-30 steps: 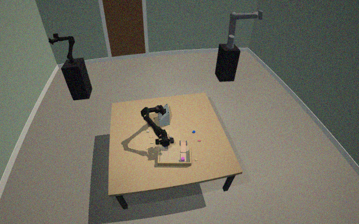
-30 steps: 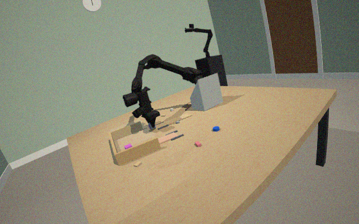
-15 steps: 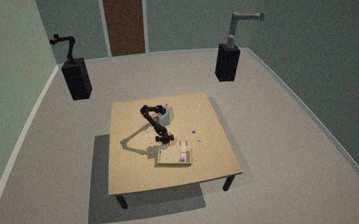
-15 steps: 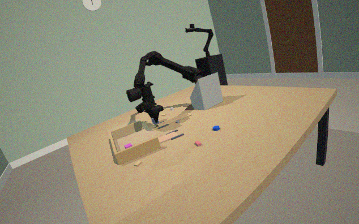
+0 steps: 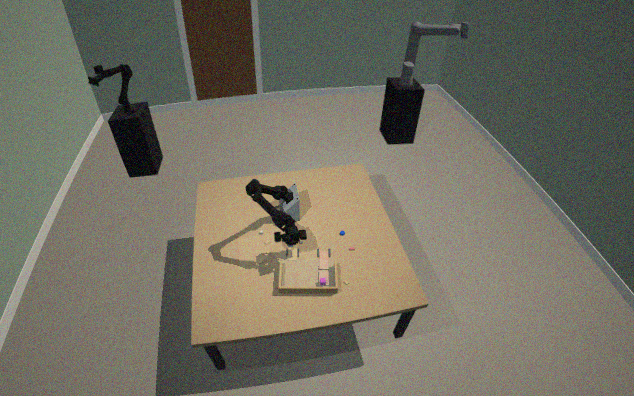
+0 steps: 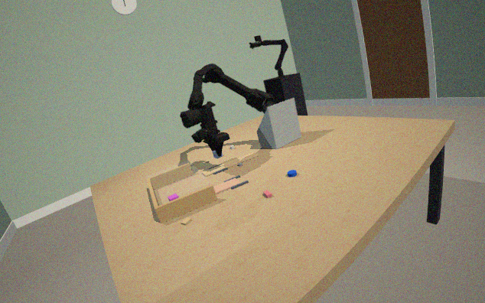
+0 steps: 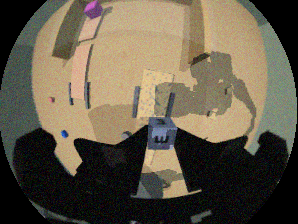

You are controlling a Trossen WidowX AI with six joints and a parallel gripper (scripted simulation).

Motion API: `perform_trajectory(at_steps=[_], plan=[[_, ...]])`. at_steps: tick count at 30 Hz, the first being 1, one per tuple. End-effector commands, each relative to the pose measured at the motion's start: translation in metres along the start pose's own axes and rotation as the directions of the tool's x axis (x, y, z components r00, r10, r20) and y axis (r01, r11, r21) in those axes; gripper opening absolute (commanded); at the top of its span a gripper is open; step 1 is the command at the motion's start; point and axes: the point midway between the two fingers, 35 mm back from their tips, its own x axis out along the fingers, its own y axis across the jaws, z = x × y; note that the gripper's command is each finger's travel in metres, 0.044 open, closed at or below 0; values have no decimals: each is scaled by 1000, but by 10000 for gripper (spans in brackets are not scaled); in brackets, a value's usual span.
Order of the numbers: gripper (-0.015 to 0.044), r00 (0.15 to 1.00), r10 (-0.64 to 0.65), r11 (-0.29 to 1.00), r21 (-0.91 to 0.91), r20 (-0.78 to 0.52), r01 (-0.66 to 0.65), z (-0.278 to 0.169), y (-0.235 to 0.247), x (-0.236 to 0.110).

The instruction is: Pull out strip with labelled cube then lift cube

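Note:
My gripper (image 6: 217, 153) (image 7: 159, 128) is shut on the labelled cube (image 6: 216, 154) (image 7: 162, 137), a blue-grey cube with dark marks on its faces. The cube is above the table, just outside the tray's open side. A pale speckled strip (image 6: 214, 171) (image 7: 149, 92) lies low between two dark rails beyond the cube; its near end is hard to make out. A pink strip (image 5: 324, 258) (image 6: 226, 186) (image 7: 79, 75) lies between its own rails, with a dark gap across it. A magenta cube (image 5: 322, 281) (image 6: 173, 197) (image 7: 93, 9) rests on its far part inside the tray.
The wooden tray (image 5: 308, 288) (image 6: 187, 204) (image 7: 196, 35) has raised walls. A blue disc (image 5: 342, 233) (image 6: 291, 174) (image 7: 64, 134) and a red block (image 5: 352, 249) (image 6: 267, 194) lie beside the pink strip's outer end. A small tan piece (image 6: 186, 221) lies beside the tray.

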Motion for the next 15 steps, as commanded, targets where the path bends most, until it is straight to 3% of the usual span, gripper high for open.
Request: perform_trajectory(at_steps=[1,15], plan=[[0,1000,4,1000,3,3,-4,-14,1,-2],[0,1000,6,1000,3,3,-6,-19,2,-37]])
